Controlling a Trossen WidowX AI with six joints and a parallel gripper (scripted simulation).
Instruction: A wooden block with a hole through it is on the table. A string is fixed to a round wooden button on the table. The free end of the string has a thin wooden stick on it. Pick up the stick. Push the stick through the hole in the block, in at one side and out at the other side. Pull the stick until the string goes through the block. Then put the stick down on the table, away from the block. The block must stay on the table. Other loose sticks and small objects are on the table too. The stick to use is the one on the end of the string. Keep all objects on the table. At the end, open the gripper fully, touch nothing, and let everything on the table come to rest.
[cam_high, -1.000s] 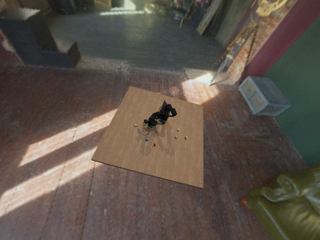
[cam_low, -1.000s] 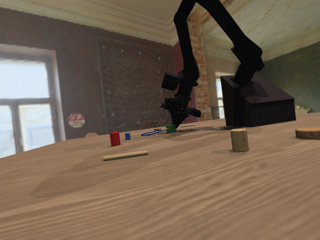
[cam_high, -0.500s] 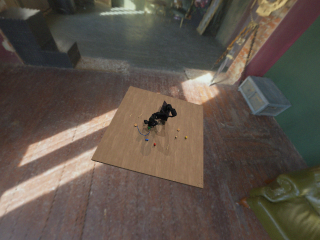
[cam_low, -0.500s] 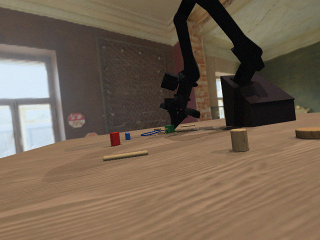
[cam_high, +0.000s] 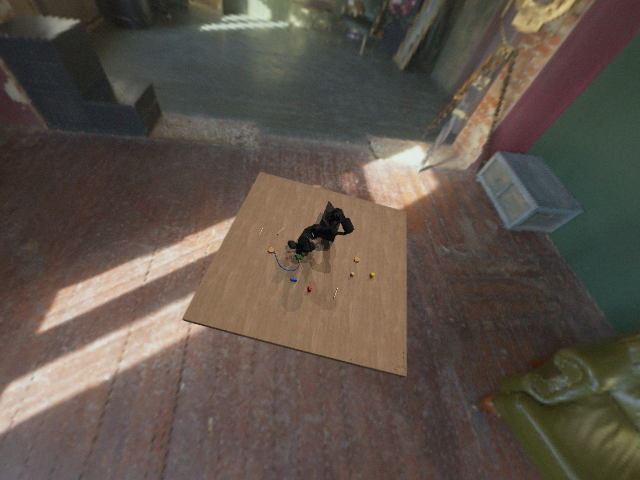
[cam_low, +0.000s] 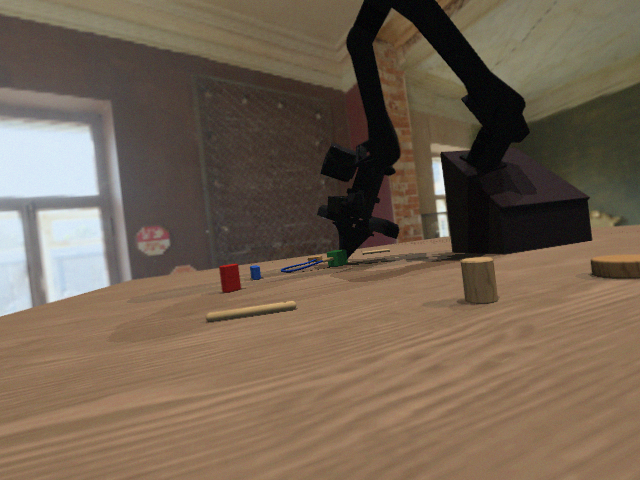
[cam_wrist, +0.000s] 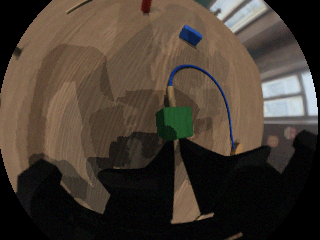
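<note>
Pinched nearly together, the jaws of the black gripper (cam_high: 299, 253) (cam_low: 347, 256) (cam_wrist: 176, 142) hold the tip of the slim wooden stick (cam_low: 327, 259) (cam_wrist: 171, 96), right beside the green block (cam_high: 298, 256) (cam_low: 337, 257) (cam_wrist: 175, 123). That block, a small box with flat faces and crisp edges, is the landmark here. The pale, round-sided stick runs through it: one end sticks out on the side away from the gripper, the other reaches the fingertips on the near side.

From the stick's far end, a smooth blue string (cam_high: 284, 269) (cam_low: 301, 267) (cam_wrist: 214, 79) leaves the block in a wide curve and bends back to the round wooden button (cam_high: 270, 250) (cam_low: 314, 258) (cam_wrist: 238, 148), a flat disc well apart from the block. The string itself lies outside the block, on the side away from the fingers.

Beyond the string's curve from the block lies a glossy-looking blue piece (cam_high: 293, 279) (cam_low: 255, 272) (cam_wrist: 191, 35), with a red cylinder (cam_high: 309, 288) (cam_low: 230, 277) (cam_wrist: 146, 5) farther from the block. Farther still is a loose rounded stick (cam_high: 335, 292) (cam_low: 251, 311) (cam_wrist: 79, 6). All sit on the table (cam_high: 248, 310) (cam_low: 310, 392) (cam_wrist: 135, 60), whose brown top shows streaky wood grain around the block.
</note>
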